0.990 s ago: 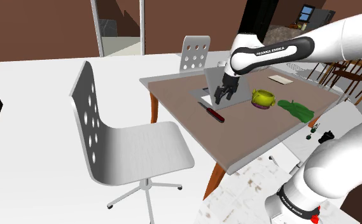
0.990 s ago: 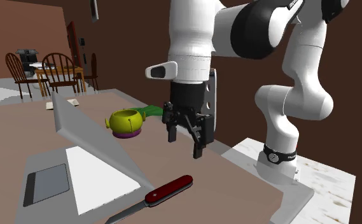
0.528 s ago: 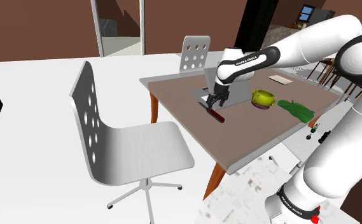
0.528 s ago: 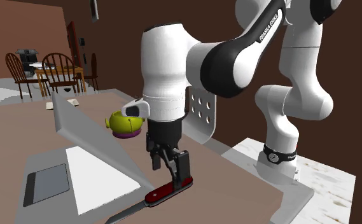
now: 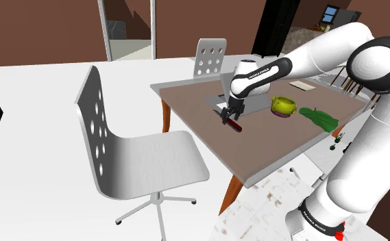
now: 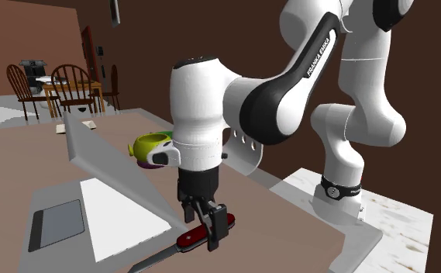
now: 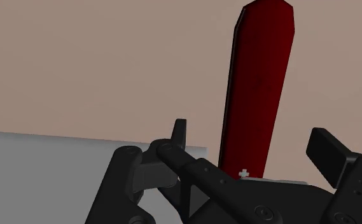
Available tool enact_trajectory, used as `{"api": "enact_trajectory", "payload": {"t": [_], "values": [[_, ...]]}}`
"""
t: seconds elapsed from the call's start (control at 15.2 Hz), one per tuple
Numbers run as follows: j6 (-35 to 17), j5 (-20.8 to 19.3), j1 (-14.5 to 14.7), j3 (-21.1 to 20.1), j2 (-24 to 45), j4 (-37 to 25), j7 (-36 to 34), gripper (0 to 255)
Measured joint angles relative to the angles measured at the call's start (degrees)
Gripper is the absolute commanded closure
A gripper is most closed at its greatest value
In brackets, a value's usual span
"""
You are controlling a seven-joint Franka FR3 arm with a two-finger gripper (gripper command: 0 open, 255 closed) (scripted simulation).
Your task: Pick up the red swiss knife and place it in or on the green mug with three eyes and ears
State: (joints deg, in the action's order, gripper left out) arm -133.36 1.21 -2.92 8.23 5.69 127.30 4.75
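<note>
Gripper: lowered to the table and pointing down at the knife. Its jaws stand apart, one on each side of the red handle, and grip nothing.
Knife: lies flat on the brown tabletop, blade out, just beside the front edge of the laptop.
Mug: green with a purple base, upright on the table. It stands apart from the knife, at the shoulder view's right of the laptop.
Laptop: grey, with its lid open.
</note>
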Motion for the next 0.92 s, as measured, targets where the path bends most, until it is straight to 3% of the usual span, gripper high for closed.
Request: {"api": "enact_trajectory", "payload": {"t": [0.4,0.46,0.92], "values": [[-0.5,0.1,0.0,0.0,0.2,0.3,0.0,0],[-0.5,0.1,0.0,0.0,0.2,0.3,0.0,255],[-0.6,0.1,-0.2,0.2,0.1,0.2,0.3,255]]}}
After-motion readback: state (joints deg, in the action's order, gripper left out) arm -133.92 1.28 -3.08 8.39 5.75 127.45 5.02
